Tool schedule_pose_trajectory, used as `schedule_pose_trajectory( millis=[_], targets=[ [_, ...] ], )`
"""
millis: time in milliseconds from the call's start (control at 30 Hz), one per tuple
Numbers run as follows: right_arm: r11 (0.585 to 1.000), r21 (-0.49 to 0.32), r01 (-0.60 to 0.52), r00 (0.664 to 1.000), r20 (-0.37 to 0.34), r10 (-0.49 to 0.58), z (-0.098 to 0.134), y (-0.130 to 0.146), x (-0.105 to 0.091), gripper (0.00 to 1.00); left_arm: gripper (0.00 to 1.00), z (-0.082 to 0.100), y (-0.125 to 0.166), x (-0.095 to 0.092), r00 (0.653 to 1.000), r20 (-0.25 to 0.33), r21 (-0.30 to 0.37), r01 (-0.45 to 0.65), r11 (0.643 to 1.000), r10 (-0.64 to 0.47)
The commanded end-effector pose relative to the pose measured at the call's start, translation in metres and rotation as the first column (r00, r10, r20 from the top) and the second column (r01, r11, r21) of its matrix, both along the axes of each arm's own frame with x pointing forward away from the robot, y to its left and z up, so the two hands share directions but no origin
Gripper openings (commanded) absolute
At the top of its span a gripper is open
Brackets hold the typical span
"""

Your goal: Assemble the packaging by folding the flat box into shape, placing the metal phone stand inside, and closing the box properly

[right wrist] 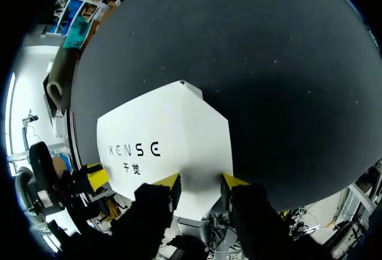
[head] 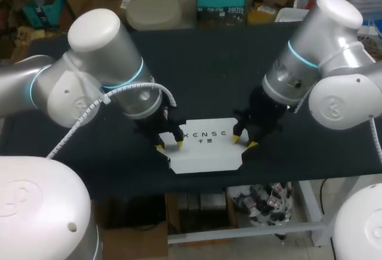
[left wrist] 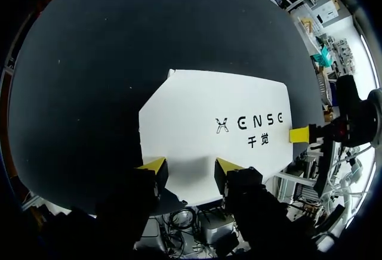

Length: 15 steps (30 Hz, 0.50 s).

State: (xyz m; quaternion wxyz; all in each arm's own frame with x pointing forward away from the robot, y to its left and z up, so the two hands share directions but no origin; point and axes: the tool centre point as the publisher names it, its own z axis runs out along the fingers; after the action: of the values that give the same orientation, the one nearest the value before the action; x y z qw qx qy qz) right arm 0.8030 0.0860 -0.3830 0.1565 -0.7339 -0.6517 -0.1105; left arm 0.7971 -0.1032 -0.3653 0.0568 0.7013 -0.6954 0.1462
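Note:
The flat white box [head: 206,151] with dark lettering lies on the black table [head: 209,75], close to its front edge. My left gripper [head: 169,146] stands open over the box's left end, its yellow tips down at the cardboard. In the left wrist view the box [left wrist: 209,123] spreads ahead of and under the left gripper [left wrist: 191,167], with nothing clasped between the fingers. My right gripper [head: 243,142] is open over the right end. From the right wrist the box [right wrist: 167,144] runs under the right gripper [right wrist: 200,182]. No phone stand is in view.
The table's front edge [head: 197,181] runs just below the box. Bare black tabletop stretches behind the box to the far edge. Both arms come in low from the sides and flank the box.

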Motion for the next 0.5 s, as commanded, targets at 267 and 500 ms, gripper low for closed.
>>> schedule_pose_trajectory(
  millis=[267,500],
  targets=[
    [1.000,0.015,-0.007,1.000,0.002,0.007,-0.0042,0.0073,0.0041,0.45,0.55,-0.0083,0.0076,-0.0001,1.000,0.003,-0.037,0.023,0.999,-0.023],
    [0.999,0.053,-0.006,1.000,0.009,0.006,-0.0078,0.0063,0.0039,0.45,0.55,-0.0108,0.0051,0.0002,0.999,0.005,-0.070,0.050,0.996,-0.050]
  ],
)
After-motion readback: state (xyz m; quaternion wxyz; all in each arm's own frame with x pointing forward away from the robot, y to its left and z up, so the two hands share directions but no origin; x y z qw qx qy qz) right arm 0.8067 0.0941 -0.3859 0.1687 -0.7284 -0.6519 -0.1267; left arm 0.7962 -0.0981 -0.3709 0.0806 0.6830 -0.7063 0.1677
